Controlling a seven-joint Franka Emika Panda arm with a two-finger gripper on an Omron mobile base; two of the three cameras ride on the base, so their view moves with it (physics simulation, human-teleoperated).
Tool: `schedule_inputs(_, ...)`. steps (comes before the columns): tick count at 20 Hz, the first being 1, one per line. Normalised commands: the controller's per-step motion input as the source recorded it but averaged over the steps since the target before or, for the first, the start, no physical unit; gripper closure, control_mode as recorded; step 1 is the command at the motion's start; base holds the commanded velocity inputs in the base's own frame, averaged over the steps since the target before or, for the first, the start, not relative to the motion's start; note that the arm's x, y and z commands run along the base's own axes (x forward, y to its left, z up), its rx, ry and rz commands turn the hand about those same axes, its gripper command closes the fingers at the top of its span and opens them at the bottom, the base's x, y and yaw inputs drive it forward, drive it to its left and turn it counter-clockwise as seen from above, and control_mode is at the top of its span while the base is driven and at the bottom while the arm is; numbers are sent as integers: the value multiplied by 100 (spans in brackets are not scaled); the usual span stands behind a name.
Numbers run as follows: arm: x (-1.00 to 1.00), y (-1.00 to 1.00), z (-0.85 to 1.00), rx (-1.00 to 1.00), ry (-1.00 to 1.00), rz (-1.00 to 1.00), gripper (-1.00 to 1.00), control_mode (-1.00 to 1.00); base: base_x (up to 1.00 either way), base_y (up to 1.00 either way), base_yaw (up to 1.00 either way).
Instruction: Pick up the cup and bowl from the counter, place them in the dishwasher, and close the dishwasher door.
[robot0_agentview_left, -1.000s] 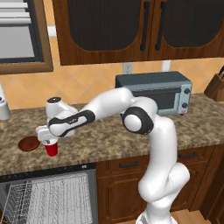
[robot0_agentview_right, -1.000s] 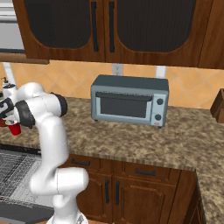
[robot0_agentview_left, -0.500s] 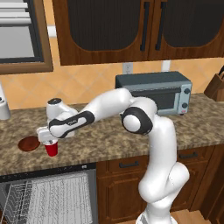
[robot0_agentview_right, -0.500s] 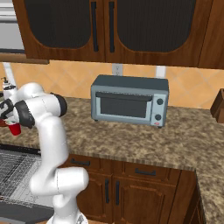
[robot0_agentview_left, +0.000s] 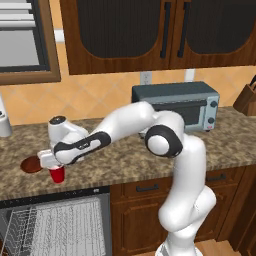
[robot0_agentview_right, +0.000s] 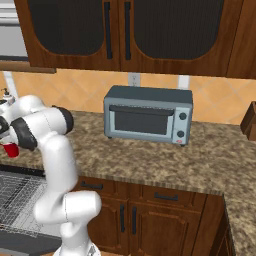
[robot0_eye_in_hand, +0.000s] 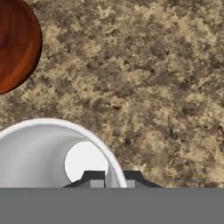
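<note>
Since the earlier frames the arm is shifting the cup slightly toward the counter's front edge; also changing is the gripper (robot0_eye_in_hand: 111, 177), whose fingers, open around the cup's rim a second ago, are now pinching together on it. In the hand view the two dark fingertips (robot0_eye_in_hand: 94, 177) are sitting either side of the white wall of the cup (robot0_eye_in_hand: 48, 153), one inside and one outside, so the fingers are clenching on the cup's rim. The cup (robot0_agentview_left: 57, 174) is standing upright on the counter (robot0_agentview_left: 120, 165) near its front edge, with the bowl (robot0_agentview_left: 32, 164) lying just beside it, apart from it. In the right base view the cup (robot0_agentview_right: 11, 149) is peeking out red beside the arm at the left edge. Below the counter the dishwasher (robot0_agentview_left: 55, 220) is standing open, its white wire racks showing; the dishwasher door itself is lying below what the base views take in. So the first step, grasping the cup, is being completed, and nothing is in the dishwasher yet as far as can be seen. The next move is probably calling for a straight lift clear of the counter without knocking the bowl, then a carry forward and down over the rack, keeping the thin rim pinch from slipping.
</note>
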Motion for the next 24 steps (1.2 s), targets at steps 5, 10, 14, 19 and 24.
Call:
schedule_inputs(5,-100,-1,-4,-2,-19,-9,100,-100,0,0,0)
schedule_inputs(10,-100,24,-27,-20,-2,0,100,-100,0,0,0)
schedule_inputs(14,-74,57,-26,-21,1,0,100,-100,0,0,0)
schedule_inputs(19,-19,37,-53,-25,-1,-4,100,-100,0,0,0)
schedule_inputs(24,-5,27,-69,-21,0,-2,100,-100,0,0,0)
